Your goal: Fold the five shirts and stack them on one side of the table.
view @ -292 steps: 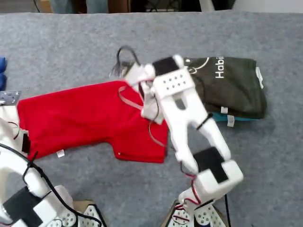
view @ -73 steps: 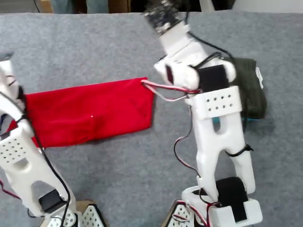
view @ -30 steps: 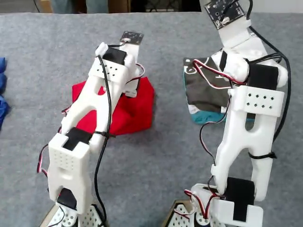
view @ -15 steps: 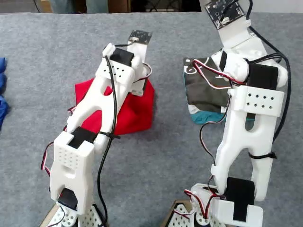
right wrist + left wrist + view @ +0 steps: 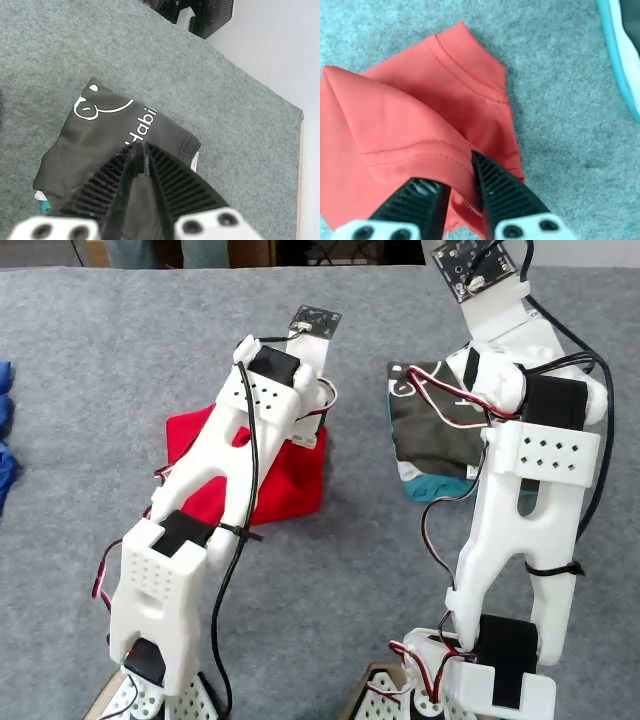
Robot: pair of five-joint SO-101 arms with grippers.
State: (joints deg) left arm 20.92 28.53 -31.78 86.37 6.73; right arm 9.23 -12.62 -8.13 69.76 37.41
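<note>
A grey table (image 5: 120,340) carries two white robot arms. The left arm stretches over a red shirt (image 5: 290,480) bundled near the table's middle, and the left gripper (image 5: 455,172) is clamped on a raised fold of it. The right gripper (image 5: 139,147), jaws pressed together and empty, hangs above a folded dark shirt (image 5: 75,150) lying on a teal shirt (image 5: 430,487). Blue cloth (image 5: 5,440) lies at the left edge.

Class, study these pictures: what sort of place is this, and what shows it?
Probably a robotics lab test bench, not a home: a grey cloth-covered table, the left gripper pinching a red shirt, and a folded dark shirt stacked on a teal one.
</note>
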